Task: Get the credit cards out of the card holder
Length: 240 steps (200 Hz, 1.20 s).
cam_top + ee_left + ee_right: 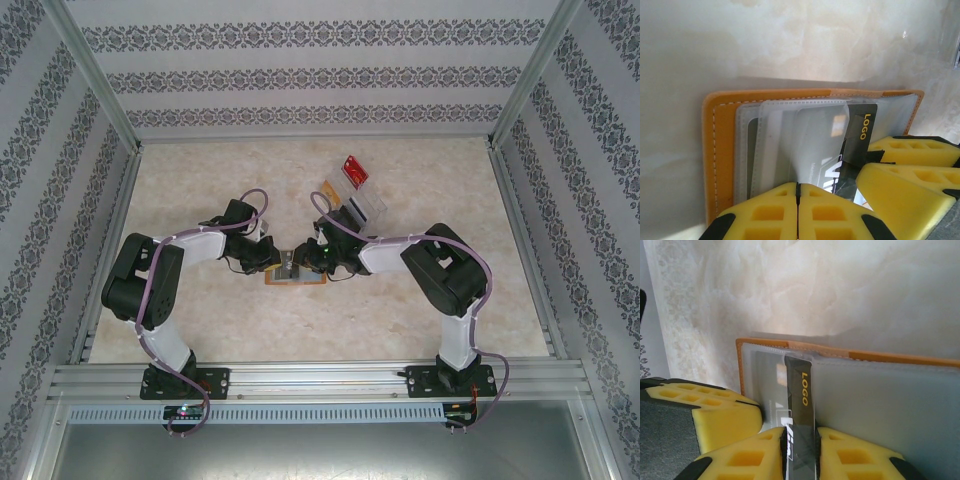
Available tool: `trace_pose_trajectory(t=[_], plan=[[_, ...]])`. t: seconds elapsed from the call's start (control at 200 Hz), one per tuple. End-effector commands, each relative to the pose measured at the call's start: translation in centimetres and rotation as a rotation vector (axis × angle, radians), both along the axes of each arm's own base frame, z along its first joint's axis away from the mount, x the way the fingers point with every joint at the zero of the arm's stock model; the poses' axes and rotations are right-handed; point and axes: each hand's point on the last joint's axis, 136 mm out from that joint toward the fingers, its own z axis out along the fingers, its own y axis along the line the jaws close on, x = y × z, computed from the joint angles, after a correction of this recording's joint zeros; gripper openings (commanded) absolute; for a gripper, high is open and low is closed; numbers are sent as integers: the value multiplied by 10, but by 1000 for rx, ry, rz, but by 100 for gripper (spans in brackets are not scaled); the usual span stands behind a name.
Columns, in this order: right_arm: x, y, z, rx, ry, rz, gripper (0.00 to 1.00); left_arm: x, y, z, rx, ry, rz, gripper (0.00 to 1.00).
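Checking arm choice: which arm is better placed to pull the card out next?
Right, probably. The right gripper straddles the card, while the left gripper is shut on the holder, steadying it.

Marble tbl (200, 185): card holder (722, 145), clear tray (362, 204).

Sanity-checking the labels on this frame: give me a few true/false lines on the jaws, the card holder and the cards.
1. The left gripper has its jaws shut. True.
2. The card holder lies folded closed on the table. False: it lies open, with its see-through pages showing.
3. A dark credit card printed LOGO sits between the jaws of the right gripper. True.
4. The red card is tucked into the card holder. False: it lies farther back, by the clear tray, away from both grippers.
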Motion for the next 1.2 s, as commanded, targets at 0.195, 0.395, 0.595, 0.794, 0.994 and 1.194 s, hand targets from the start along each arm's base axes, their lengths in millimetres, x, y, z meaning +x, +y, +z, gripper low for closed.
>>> trace_pose_trajectory(t=[0.195, 0.395, 0.595, 0.794, 0.994, 1.194], plan=[[-8, 5, -11, -44, 15, 32, 14, -18, 13, -22, 81, 64, 0, 8], [0, -17, 9, -110, -64, -9, 0, -10, 12, 9, 70, 5, 5, 17], [-5, -42, 35, -179, -140, -6, 0, 5, 17, 51, 104, -98, 18, 43], [-8, -67, 74, -250, -239, 28, 0, 7, 35, 85, 170, -176, 46, 62], [10, -117, 121, -468, -423, 48, 0, -1, 68, 109, 289, -238, 103, 81], [35, -150, 148, -655, -549, 124, 0, -14, 100, 124, 420, -294, 131, 98]])
